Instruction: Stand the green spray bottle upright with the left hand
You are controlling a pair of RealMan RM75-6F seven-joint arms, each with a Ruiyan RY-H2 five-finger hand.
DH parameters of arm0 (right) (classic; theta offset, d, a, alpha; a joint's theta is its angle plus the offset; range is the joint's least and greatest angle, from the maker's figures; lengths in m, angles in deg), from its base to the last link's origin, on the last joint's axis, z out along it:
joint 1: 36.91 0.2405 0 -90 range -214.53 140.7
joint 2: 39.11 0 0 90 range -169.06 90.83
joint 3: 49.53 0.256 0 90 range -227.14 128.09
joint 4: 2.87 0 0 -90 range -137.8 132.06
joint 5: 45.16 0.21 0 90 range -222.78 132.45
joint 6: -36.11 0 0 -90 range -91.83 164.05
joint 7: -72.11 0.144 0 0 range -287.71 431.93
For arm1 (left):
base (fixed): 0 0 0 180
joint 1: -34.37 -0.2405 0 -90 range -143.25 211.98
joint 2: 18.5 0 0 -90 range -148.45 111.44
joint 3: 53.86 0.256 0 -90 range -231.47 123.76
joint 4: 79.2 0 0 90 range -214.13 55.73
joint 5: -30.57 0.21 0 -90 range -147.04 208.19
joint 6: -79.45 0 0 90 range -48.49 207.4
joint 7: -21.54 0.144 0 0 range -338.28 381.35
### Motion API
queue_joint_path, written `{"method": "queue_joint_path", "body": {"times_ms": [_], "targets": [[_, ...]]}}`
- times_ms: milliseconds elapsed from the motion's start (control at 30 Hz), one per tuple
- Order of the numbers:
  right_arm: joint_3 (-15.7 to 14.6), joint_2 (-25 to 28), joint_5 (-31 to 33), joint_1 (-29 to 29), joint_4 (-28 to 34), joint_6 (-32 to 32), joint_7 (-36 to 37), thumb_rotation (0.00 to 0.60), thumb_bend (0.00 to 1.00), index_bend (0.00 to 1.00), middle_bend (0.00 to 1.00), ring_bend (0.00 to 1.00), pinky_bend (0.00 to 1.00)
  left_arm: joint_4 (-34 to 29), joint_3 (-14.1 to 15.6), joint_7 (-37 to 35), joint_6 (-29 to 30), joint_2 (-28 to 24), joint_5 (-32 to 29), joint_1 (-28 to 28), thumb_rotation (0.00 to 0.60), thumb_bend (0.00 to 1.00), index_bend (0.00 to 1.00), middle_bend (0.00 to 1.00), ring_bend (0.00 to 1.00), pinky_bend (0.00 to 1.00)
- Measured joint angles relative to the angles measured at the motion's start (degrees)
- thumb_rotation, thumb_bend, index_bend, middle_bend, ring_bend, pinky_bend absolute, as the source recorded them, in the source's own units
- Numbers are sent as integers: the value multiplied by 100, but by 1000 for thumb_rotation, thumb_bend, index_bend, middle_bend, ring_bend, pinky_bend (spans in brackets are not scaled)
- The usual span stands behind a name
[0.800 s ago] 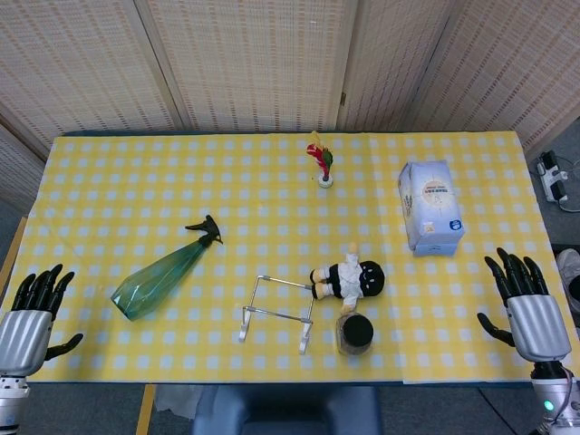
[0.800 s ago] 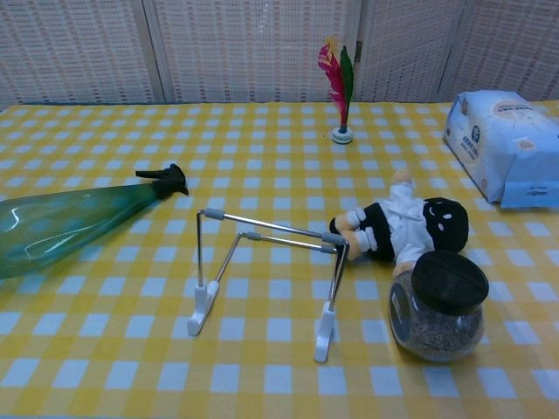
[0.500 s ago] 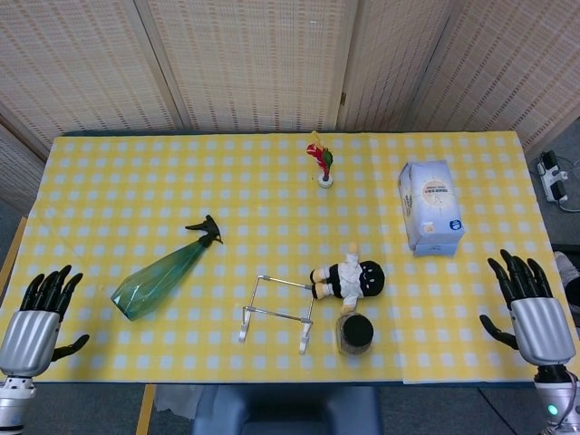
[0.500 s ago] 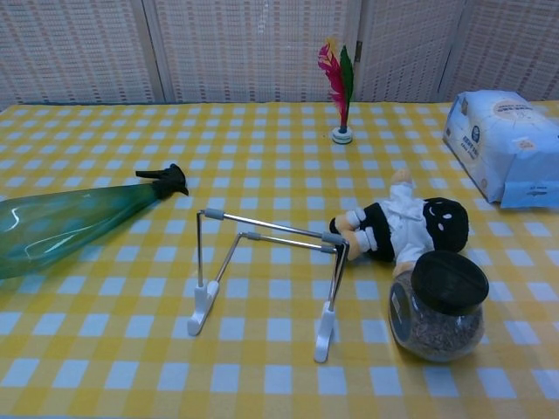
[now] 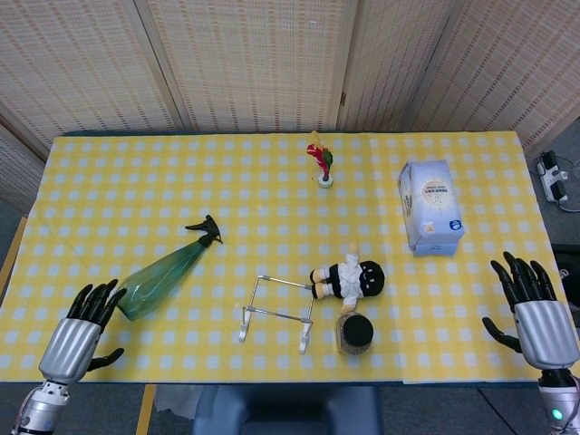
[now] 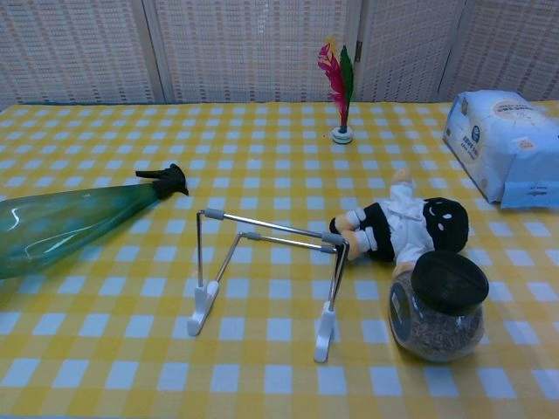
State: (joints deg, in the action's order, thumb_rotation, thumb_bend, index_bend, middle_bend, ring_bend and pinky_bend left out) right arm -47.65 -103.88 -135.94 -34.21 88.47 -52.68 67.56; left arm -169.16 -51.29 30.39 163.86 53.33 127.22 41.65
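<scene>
Head view: the green spray bottle (image 5: 166, 275) is seen lying on its side on the bench (image 5: 109, 195). The left hand (image 5: 77, 334), fingers spread and empty, is positioned just near-left of its base; the right hand (image 5: 533, 313) is likewise spread wide at the right edge.

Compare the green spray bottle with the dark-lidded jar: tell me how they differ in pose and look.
The green spray bottle lies on its side, black nozzle pointing away from the robot; the jar stands upright near the table's front edge. The bottle is long, tapered and tinted green; the jar is short, round and clear, with brownish contents. Both are see-through with black tops, and neither is touched by a hand.
</scene>
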Motion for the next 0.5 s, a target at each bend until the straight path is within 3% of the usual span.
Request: {"method": "queue_joint_path", "body": {"times_ms": [233,500], "targets": [[-9,17,-20,-6,22,0,25,600,278,0,0,0,0,443,-123,-19,106,549,75,61,600,150,0,22,79,30],[48,79,68,9,26,40,180,600,278,0,0,0,0,1133,-444,-153,-288,1219,-478,290,600,151,0,22,73,30]]}}
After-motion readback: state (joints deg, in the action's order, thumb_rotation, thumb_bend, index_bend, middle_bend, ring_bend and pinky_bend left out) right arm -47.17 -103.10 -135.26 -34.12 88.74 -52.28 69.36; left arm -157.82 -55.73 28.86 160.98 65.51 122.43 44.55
